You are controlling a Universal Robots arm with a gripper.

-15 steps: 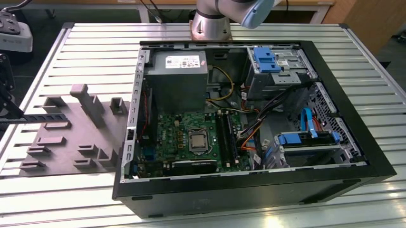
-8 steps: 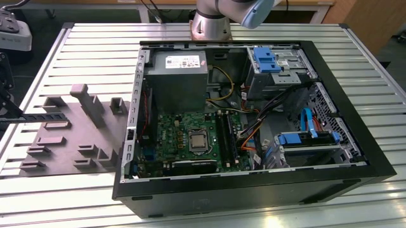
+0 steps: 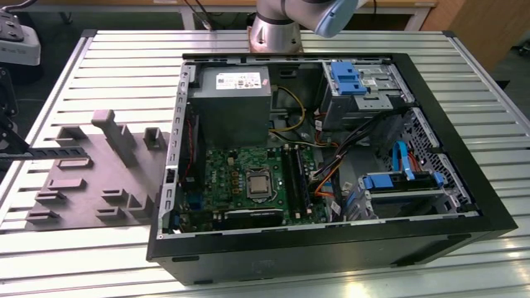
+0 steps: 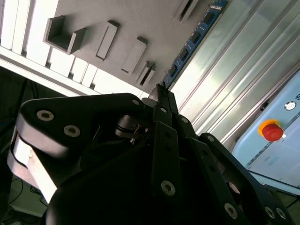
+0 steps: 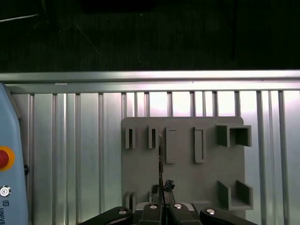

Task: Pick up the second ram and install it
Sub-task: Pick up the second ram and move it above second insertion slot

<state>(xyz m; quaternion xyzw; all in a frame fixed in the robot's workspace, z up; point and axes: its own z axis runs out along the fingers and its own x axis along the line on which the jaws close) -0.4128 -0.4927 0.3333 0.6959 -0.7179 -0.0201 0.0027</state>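
Claw [image 5: 162, 190] narrow, clamped on the ram [image 5: 160, 154] by one end. The strip runs out from the fingertips, edge-on in the first wrist view. In the exterior view the ram sits roughly level over the grey fixture [image 3: 91, 186] at that view's left. It is just beside the uprights [image 3: 106, 127] and well apart from the case [image 3: 331, 254] on the tabletop [image 3: 108, 62]. Whether the ram is fully clear of the fixture cannot be told.

Risks, as judged:
1. End grip on a long thin strip. The free length gives leverage, so any knock could pivot the ram in the claw and leave it tilted for insertion.
2. Uprights stand near the strip. A sideways move made too low could snag the ram and drag it out of the grip.
3. The path to the board [image 3: 228, 167] crosses the case wall. Too low a crossing would strike the rim.
4. Slots [image 3: 296, 177] lie just beside a bundle of cables [image 3: 327, 180]. A stray cable under the ram would stop it seating.
5. Tilt or offset at a slot would jam one end first. Further pressing could bend the ram or strain the board.
6. Which slot is free cannot be told, and a wrong choice would mean a collision.
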